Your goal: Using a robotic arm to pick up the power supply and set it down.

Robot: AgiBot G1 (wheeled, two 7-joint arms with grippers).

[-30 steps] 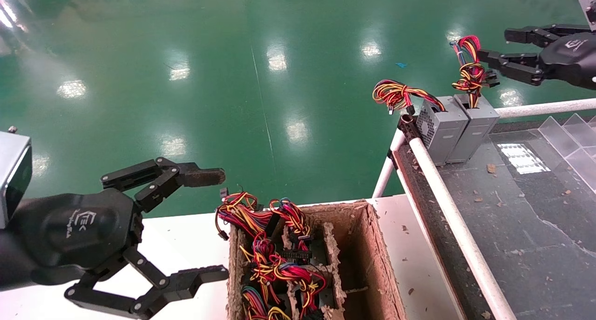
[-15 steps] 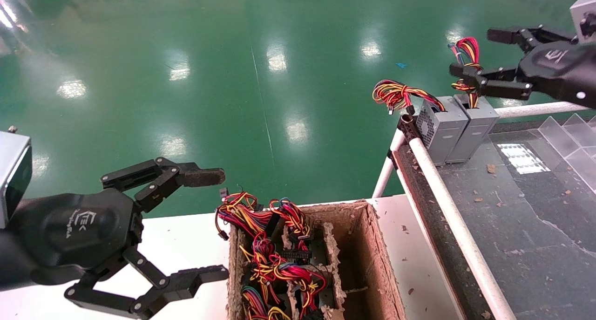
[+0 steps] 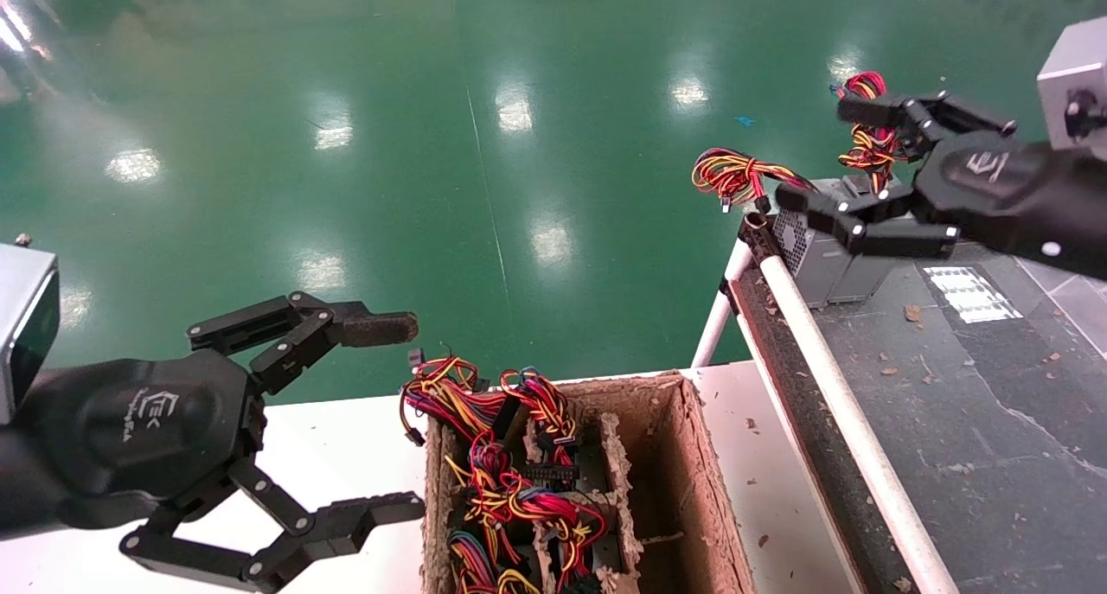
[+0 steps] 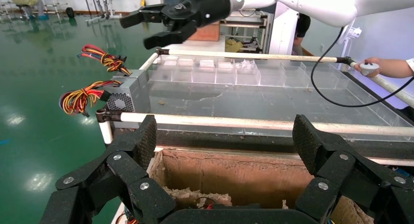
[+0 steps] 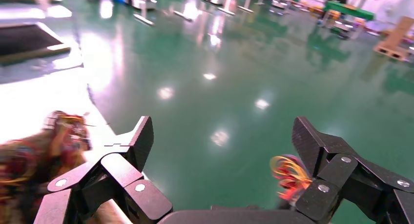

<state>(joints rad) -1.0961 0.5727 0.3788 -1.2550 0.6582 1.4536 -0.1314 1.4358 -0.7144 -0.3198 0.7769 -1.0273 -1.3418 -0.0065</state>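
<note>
Swinging inward since a second ago, the right end effector (image 3: pixel 852 157) is now hanging over the two grey boxes at the corner of the dark counter (image 3: pixel 969 386), where earlier it was hovering out beyond the wire bunch. Its fingers are spread wide and gripping nothing; one finger is crossing in front of the boxes while the other is reaching past the wires.

The power supply (image 3: pixel 865 270), the plain grey box, is sitting upright on the counter at its far corner, just beside the vented box (image 3: pixel 800 252) and apparently touching it. Its tall bunch of wires (image 3: pixel 869 136) is rising between the spread fingers. It already looks set down and released, so the job seems near its end; what is left, by my reading, is for the arm to be pulling clear without snagging anything.

The wires are the main hazard, since they are standing right in the fingers' path. The white rail (image 3: pixel 830 386) along the counter edge is running close below, and clear dividers (image 4: pixel 234 72) are lining the counter's far side.

The left end effector (image 3: pixel 372 421) is parked, fingers spread and empty, beside the cardboard crate (image 3: pixel 692 482), which is holding more tangled wiring on the white counter (image 3: pixel 346 456).
</note>
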